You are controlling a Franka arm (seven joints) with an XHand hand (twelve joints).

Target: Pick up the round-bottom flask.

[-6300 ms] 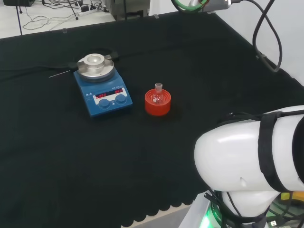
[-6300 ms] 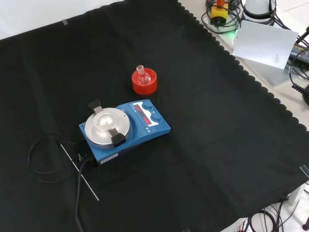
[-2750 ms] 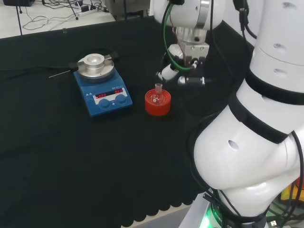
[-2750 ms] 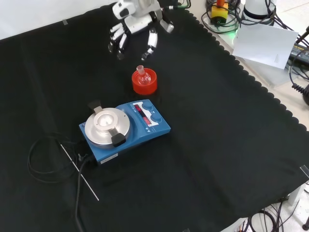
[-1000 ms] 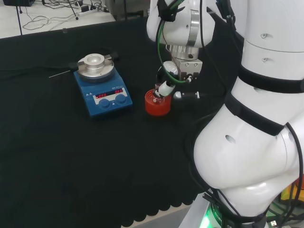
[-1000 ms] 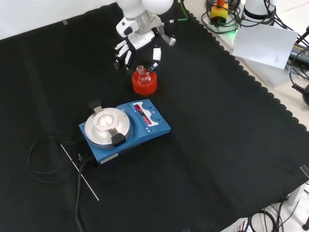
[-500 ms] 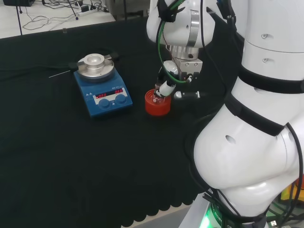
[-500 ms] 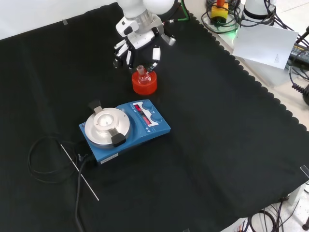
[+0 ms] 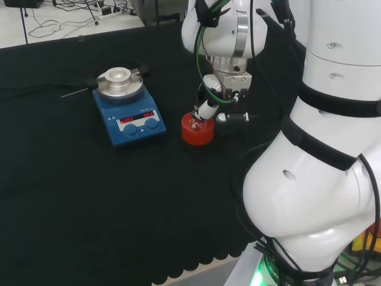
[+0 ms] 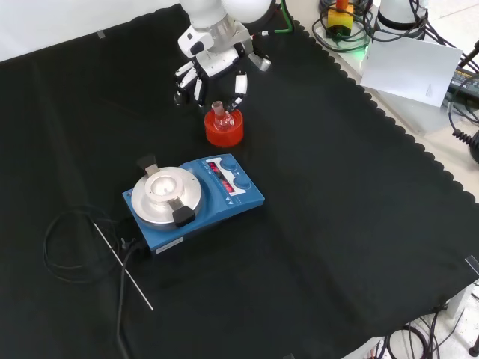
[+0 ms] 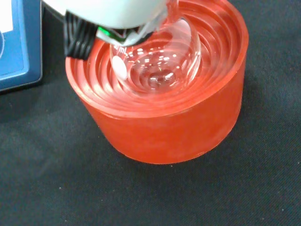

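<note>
A small clear round-bottom flask stands neck up in a red ribbed stand on the black cloth. The hand hangs just above and behind it in the front view, with bent fingers pointing down on either side of the neck, open and holding nothing. In the head view the hand is above the stand, and one finger crosses in front of the flask's neck. The wrist view looks down into the flask's bulb resting in the stand, with a blurred white part of the hand over it.
A blue hotplate stirrer with a silver top sits near the stand, left of it in the head view. Its black cable and a thin rod lie beside it. The arm's white links stand at the head view's right.
The arm came in and the hand dropped down to the flask. Over the last second the hand has shifted only slightly; the flask and its stand have not moved.
</note>
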